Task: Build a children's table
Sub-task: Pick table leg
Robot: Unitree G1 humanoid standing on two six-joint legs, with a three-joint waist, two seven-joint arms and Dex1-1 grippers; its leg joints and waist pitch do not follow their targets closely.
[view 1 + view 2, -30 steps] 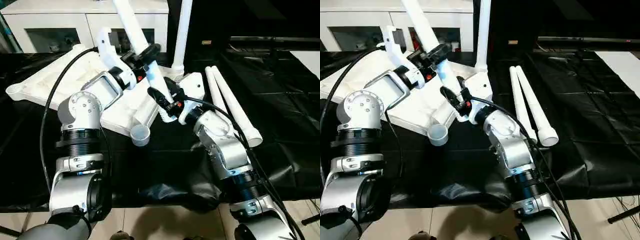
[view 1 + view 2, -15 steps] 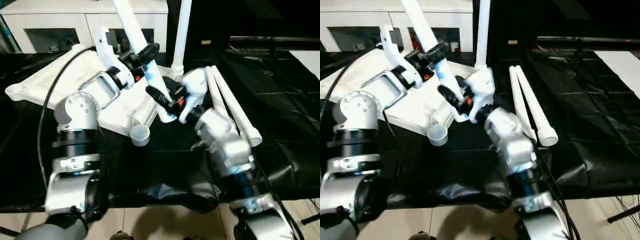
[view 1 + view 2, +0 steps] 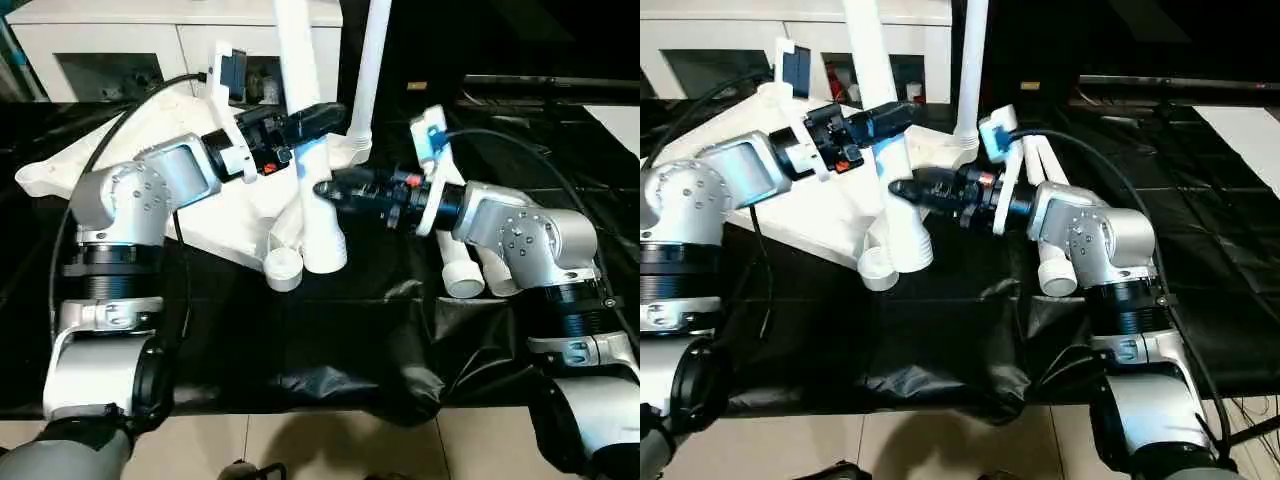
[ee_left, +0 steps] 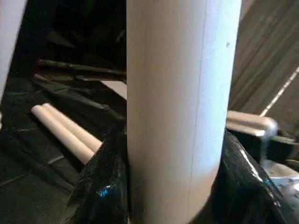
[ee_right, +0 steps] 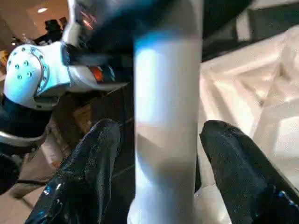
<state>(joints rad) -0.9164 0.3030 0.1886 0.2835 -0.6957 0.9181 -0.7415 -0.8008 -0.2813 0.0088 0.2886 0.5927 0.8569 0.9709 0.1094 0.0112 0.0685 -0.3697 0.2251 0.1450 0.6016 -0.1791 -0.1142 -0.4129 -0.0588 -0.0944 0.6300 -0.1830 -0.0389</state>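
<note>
Children's table top (image 3: 120, 160) lies ribbed side up at upper left; no readable writing. The left gripper (image 3: 318, 115) clenches an upright leg (image 3: 305, 130) at centre. The right gripper (image 3: 330, 190) straddles it lower, fingers (image 5: 88, 172) spread, not touching

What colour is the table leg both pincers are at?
White, clearest in the left eye view: the table leg.

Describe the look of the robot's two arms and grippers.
Both arms are silver metal with round bolted joints, ribbed black rings and white wrist housings. The left gripper and right gripper each have two glossy black fingers. Black cables loop along both arms, with small orange-red marks near the wrists.
</note>
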